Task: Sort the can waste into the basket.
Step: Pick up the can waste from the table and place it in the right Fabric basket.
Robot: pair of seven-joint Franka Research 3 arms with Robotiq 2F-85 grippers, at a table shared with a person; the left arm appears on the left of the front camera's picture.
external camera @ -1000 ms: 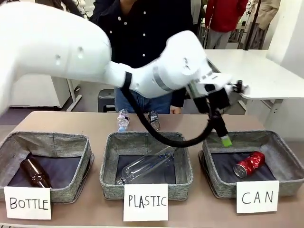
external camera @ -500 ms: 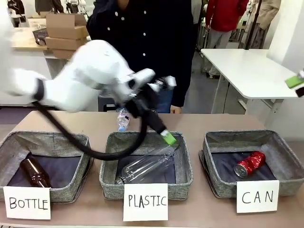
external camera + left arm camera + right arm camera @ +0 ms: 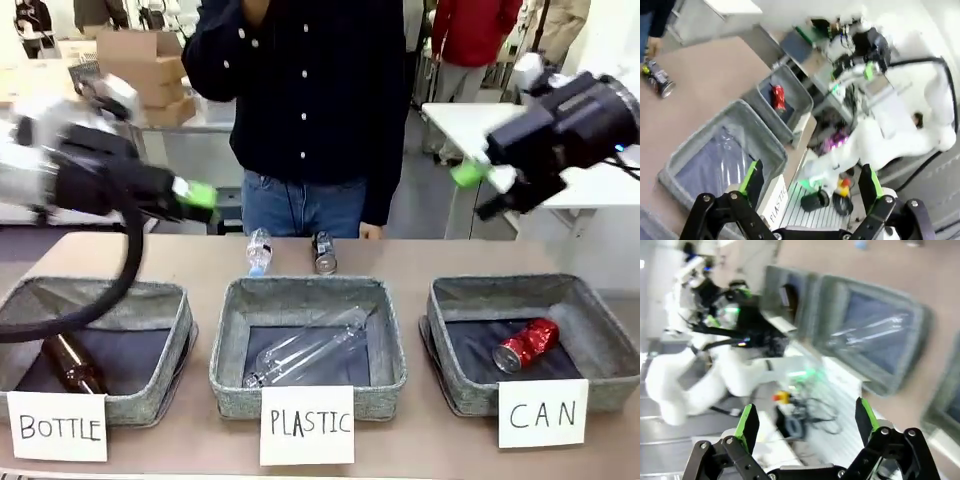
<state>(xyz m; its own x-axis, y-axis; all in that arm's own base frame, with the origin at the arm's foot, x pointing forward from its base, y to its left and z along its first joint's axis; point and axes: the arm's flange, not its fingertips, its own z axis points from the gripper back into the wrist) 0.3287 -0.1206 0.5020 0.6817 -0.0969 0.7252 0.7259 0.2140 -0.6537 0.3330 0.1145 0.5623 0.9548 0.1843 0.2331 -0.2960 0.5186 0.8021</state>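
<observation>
One can (image 3: 526, 344) in basket (image 3: 465, 395); other can (image 3: 323, 253) behind.

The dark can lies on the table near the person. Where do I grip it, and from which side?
Grip the dark can across the middle of its round body, coming straight down from above. It seems to lie on its side, silver end toward the robot, so the jaws would close on its two long flanks. Mind the small plastic bottle beside it, on the robot's left.

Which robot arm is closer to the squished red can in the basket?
Right. The right arm hangs its open jaws above the dented red metal can in the grey fabric CAN basket; the left arm holds its jaws far across, over the grey BOTTLE basket.
</observation>
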